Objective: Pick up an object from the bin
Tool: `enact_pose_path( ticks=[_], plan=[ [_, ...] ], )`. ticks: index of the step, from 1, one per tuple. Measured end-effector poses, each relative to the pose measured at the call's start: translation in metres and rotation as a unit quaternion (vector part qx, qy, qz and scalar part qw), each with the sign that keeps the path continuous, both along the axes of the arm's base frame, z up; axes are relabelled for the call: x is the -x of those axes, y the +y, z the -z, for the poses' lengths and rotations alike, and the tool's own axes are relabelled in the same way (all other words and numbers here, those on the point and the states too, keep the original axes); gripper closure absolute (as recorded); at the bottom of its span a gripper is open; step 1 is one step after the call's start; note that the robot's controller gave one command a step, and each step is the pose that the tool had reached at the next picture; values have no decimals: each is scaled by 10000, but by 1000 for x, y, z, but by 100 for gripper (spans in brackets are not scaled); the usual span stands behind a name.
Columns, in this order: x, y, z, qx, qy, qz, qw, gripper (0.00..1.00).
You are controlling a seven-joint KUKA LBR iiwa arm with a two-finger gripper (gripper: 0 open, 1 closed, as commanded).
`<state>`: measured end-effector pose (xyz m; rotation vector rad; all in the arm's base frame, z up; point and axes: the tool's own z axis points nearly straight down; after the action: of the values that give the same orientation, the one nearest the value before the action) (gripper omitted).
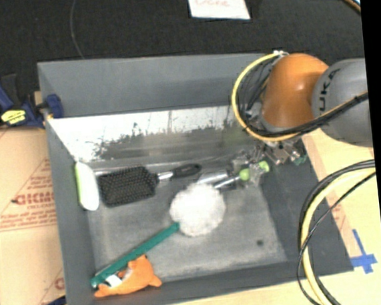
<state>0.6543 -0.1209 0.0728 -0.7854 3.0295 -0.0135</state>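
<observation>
1. My gripper (254, 170) hangs low near the right back corner of the bin (170, 83). Whether it is released or clenched I cannot tell.
2. Nearest me are a shiny grey shaft (214, 179), just beside me, and the white fluffy ball (197, 210) on its teal handle (146, 248).
3. The black hairbrush (128, 185) and the orange plush fish (132, 281) lie farther left.
4. I judge 0 things lifted so far. The grasp and the raise are both left to do.

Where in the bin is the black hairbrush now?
In the camera view, the black hairbrush lies at the back left of the bin, beside a pale green-white bar and behind the white fluffy duster.
</observation>
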Motion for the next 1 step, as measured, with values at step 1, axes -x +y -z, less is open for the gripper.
enact_pose_path(
  ticks=[1],
  plan=[
    [1, 0, -10, -2, 16, 5, 10000, 100]
  ],
)
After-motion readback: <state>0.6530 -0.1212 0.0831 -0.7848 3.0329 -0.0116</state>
